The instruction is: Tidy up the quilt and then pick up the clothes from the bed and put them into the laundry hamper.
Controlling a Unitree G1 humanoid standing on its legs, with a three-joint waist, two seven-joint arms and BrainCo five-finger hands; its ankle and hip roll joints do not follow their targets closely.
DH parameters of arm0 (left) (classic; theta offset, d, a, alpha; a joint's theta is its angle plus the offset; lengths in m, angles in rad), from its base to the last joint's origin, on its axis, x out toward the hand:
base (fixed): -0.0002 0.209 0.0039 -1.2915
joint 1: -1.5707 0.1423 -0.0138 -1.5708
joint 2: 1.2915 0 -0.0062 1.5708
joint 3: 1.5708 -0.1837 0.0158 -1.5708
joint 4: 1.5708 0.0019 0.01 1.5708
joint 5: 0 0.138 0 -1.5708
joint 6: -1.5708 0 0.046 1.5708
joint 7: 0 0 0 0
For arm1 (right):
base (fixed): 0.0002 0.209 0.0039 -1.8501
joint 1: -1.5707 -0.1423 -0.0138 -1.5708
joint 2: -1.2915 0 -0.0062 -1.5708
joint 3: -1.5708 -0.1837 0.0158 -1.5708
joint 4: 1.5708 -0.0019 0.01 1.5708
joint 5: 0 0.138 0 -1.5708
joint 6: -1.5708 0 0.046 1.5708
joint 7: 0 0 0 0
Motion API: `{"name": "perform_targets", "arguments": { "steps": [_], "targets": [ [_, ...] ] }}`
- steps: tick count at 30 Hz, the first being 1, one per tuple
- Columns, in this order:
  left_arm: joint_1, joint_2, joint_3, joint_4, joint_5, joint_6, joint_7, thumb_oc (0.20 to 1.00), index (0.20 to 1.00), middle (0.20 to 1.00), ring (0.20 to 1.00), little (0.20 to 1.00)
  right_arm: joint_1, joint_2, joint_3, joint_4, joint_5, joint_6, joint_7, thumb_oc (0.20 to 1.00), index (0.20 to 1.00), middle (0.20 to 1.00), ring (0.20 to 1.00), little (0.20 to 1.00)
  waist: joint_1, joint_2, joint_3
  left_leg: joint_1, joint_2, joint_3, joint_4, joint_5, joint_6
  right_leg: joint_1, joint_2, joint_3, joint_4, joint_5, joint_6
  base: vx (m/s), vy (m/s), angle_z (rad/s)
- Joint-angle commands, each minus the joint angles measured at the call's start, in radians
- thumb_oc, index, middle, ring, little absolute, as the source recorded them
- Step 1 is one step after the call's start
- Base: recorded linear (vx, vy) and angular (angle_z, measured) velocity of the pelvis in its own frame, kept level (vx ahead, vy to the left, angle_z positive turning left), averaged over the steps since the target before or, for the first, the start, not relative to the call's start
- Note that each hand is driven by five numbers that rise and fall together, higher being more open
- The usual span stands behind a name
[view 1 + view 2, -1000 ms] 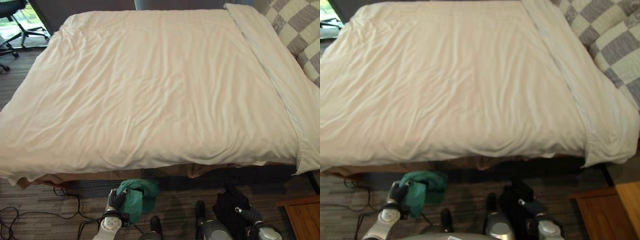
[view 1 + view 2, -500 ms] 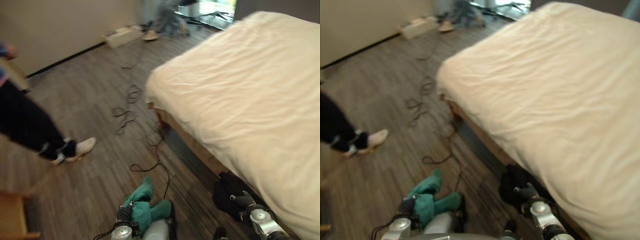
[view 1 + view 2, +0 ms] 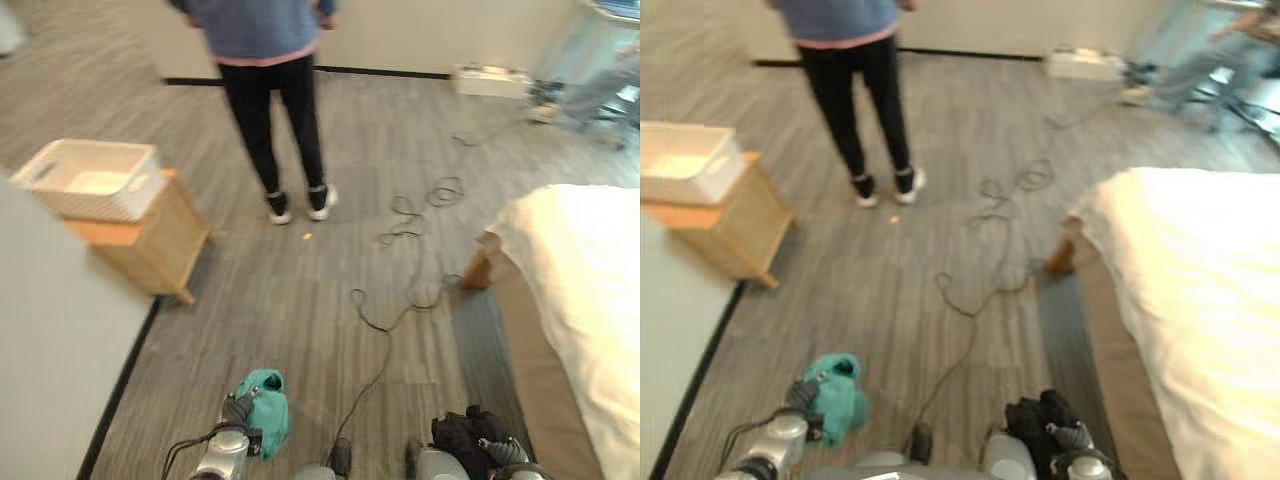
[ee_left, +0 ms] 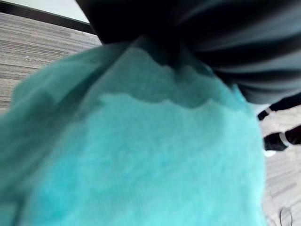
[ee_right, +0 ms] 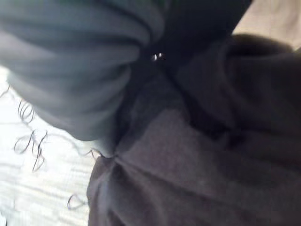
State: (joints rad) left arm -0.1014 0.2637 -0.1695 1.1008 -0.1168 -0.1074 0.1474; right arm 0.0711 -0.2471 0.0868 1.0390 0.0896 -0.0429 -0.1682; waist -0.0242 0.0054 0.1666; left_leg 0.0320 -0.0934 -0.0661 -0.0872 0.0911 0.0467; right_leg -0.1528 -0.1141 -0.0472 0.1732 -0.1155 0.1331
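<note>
the left hand (image 3: 240, 412) was clenched round a bunched teal garment (image 3: 264, 410), held low over the wooden floor (image 3: 300, 290). the right hand (image 3: 497, 452) was buried in a black garment (image 3: 465, 437) close to the side edge of the bed (image 3: 580, 330); the cloth sat bundled against it and looked carried, but how its fingers lay could not be told. the pale quilt (image 3: 1200, 300) lay smooth on what showed of the bed.

the white laundry hamper (image 3: 90, 180) stood on a small wooden side table (image 3: 150, 240) by the wall, well apart from both hands, with a person (image 3: 270, 90) standing on the floor near the table's far side.

the step in hand looked like carrying both garments to the hamper. to do it well, the robot would want to walk toward the table's near corner, keep both grips firm so no cloth trailed to snag on the loose cables (image 3: 410, 290) lying on the floor, raise each bundle clear above the hamper's rim before letting go, and give the person room.

no brand, label or writing could be read anywhere.
</note>
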Motion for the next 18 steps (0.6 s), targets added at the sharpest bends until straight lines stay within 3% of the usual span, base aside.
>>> {"name": "perform_targets", "arguments": {
  "steps": [1,2,3,8,13,15,17,18],
  "targets": [
    [0.011,-0.005,0.010,-0.027,0.070,-0.020,-0.018,0.200,0.200,0.200,0.200,0.200,-0.017,-0.044,0.001,-0.024,0.011,-0.023,0.012,0.200,0.200,0.200,0.200,0.200,0.023,-0.021,0.015,-0.010,0.071,0.052,0.048,-0.090,-0.054,0.081,-0.032,-0.043,-0.121,0.171,0.027,0.05,-0.030,0.89],
    [0.019,-0.009,0.017,-0.025,0.065,-0.021,-0.020,0.200,0.200,0.200,0.200,0.200,-0.017,-0.048,0.009,-0.028,0.000,-0.021,0.020,0.200,0.200,0.200,0.200,0.200,0.028,-0.022,0.006,-0.008,0.070,0.055,0.047,-0.090,-0.054,0.092,-0.031,-0.048,-0.137,0.177,0.029,0.07,-0.064,0.45],
    [-0.053,-0.014,-0.064,0.076,0.297,0.118,0.023,0.200,0.200,0.200,0.200,0.200,-0.151,-0.041,0.103,0.130,-0.099,0.068,0.007,0.200,0.200,0.200,0.200,0.200,0.081,-0.041,0.061,0.005,0.061,0.069,0.000,-0.063,-0.034,0.075,0.081,-0.006,-0.088,0.104,0.001,0.12,-0.051,0.03],
    [-0.039,-0.035,-0.059,0.100,0.296,0.115,0.022,0.200,0.200,0.200,0.200,0.200,-0.128,-0.034,0.107,0.129,-0.111,0.066,0.009,0.200,0.200,0.200,0.200,0.200,0.072,-0.037,0.039,0.028,0.063,0.062,0.000,-0.079,-0.039,0.115,0.074,-0.018,-0.125,0.112,-0.010,0.20,-0.072,-0.06],
    [-0.021,-0.038,-0.064,0.123,0.301,0.123,0.022,0.200,0.200,0.200,0.200,0.200,-0.117,-0.041,0.107,0.109,-0.112,0.059,0.017,0.200,0.200,0.200,0.200,0.200,0.064,-0.023,0.026,0.066,0.086,0.043,0.000,-0.096,-0.072,0.144,0.077,-0.054,-0.132,0.090,-0.031,0.25,-0.131,0.09],
    [-0.019,-0.037,-0.060,0.127,0.297,0.124,0.023,0.200,0.200,0.200,0.200,0.200,-0.116,-0.045,0.112,0.105,-0.116,0.056,0.022,0.200,0.200,0.200,0.200,0.200,0.066,-0.026,0.033,0.063,0.089,0.052,0.066,-0.116,-0.080,0.167,0.073,-0.058,-0.158,0.092,-0.034,0.25,-0.173,0.07],
    [-0.017,-0.035,-0.046,0.119,0.275,0.124,0.034,0.200,0.200,0.200,0.200,0.200,-0.123,-0.069,0.117,0.066,-0.121,0.050,0.020,0.200,0.200,0.200,0.200,0.200,0.086,-0.037,0.061,-0.057,0.103,0.090,0.386,-0.042,-0.117,0.228,0.061,-0.072,-0.202,0.086,-0.061,0.21,-0.181,0.04],
    [-0.018,-0.035,-0.046,0.119,0.275,0.124,0.033,0.200,0.200,0.200,0.200,0.200,-0.124,-0.069,0.117,0.066,-0.121,0.050,0.020,0.200,0.200,0.200,0.200,0.200,0.085,-0.034,0.060,-0.066,0.106,0.088,0.400,-0.048,-0.118,0.226,0.064,-0.073,-0.202,0.086,-0.062,0.14,-0.145,0.09]
  ]
}}
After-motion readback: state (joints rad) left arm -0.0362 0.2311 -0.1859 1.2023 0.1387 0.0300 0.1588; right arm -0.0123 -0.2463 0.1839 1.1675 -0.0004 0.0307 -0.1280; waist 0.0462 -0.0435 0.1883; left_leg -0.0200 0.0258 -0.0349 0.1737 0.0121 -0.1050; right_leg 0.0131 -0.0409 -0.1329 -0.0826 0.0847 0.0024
